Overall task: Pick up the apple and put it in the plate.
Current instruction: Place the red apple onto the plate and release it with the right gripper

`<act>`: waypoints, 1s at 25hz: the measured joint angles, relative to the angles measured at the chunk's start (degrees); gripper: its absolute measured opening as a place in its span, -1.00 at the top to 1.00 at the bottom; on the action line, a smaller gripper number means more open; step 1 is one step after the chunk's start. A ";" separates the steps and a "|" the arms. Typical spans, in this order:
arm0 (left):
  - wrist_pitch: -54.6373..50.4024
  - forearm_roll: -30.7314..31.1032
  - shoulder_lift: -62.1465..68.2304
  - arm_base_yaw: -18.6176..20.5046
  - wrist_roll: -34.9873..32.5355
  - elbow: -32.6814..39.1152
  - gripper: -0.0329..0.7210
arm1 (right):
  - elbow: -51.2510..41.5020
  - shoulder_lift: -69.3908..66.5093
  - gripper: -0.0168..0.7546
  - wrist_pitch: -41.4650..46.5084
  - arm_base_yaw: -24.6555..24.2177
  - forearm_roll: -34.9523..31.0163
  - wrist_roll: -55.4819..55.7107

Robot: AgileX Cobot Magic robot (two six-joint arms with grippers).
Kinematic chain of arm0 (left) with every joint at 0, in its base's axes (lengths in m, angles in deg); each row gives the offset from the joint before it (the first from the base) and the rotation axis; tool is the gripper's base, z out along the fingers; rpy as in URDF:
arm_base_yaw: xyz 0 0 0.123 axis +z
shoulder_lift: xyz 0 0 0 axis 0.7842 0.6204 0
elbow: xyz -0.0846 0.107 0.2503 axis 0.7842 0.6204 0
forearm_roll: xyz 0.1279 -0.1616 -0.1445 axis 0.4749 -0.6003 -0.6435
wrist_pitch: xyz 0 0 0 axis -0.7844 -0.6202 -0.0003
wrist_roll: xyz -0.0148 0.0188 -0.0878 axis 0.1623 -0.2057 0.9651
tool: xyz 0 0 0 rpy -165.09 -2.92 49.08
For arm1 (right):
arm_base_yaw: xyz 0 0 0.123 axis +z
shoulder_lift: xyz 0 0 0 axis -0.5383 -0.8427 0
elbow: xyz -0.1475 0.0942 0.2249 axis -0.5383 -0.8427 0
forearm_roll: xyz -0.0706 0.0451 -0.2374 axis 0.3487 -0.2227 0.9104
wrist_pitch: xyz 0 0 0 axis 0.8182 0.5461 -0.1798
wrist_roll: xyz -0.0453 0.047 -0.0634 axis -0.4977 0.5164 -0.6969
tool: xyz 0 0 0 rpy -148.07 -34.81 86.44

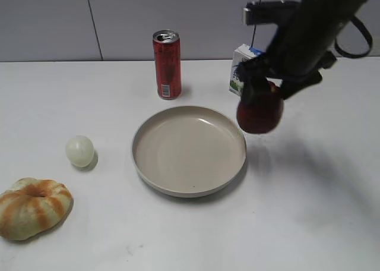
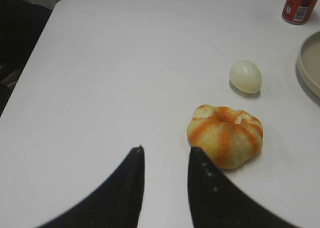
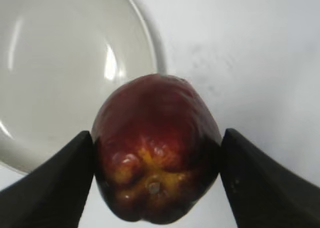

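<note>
On the white bench (image 1: 297, 223), left to right: one striped orange-tan bread (image 1: 32, 207), one pale round ball (image 1: 79, 150), one red can (image 1: 167, 64), one wide beige plate (image 1: 148, 164), one carton (image 1: 240, 66). The left end effector (image 2: 165, 155) hovers with its fingers spread, holding nothing. The right end effector (image 3: 157, 153) pinches the one dark red apple (image 1: 259, 109) — lifted, beside the plate's right rim.

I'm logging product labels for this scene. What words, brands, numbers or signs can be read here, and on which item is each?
Red can: a white label patch low on its side carries print, too small and blurred to read.
Carton, white with blue and green, behind the apple held in the right gripper: printing too blurred to read, partly hidden.
Plate, bread and pale ball: no text.
Nothing legible anywhere.
</note>
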 joint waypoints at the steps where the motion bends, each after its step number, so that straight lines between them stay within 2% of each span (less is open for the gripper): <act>1: 0.00 0.00 0.00 0.00 0.00 0.00 0.29 | 2.63 -0.82 -0.49 0.07 1.29 -0.13 0.00; 5: 0.00 0.00 0.00 0.00 0.00 0.00 0.29 | 10.75 -6.77 -0.49 0.80 4.54 -2.12 0.00; 8: 0.00 0.00 0.00 0.00 0.00 0.00 0.29 | 13.46 -11.59 -0.49 1.35 5.24 -5.37 -0.05; 14: 0.00 0.00 0.00 0.00 0.00 0.00 0.29 | 14.18 -18.21 -0.49 1.65 5.73 -10.93 -5.13; 19: 0.00 0.00 0.00 0.00 0.00 0.00 0.29 | 14.26 -19.57 -0.50 1.84 5.85 -10.93 -5.44; 22: 0.00 0.00 0.00 0.00 0.00 0.00 0.29 | 14.34 -19.57 -0.61 2.35 5.85 -10.85 -5.48; 25: 0.00 0.00 0.00 0.00 0.00 0.00 0.29 | 14.72 -19.57 -0.64 4.12 5.85 -10.85 -5.55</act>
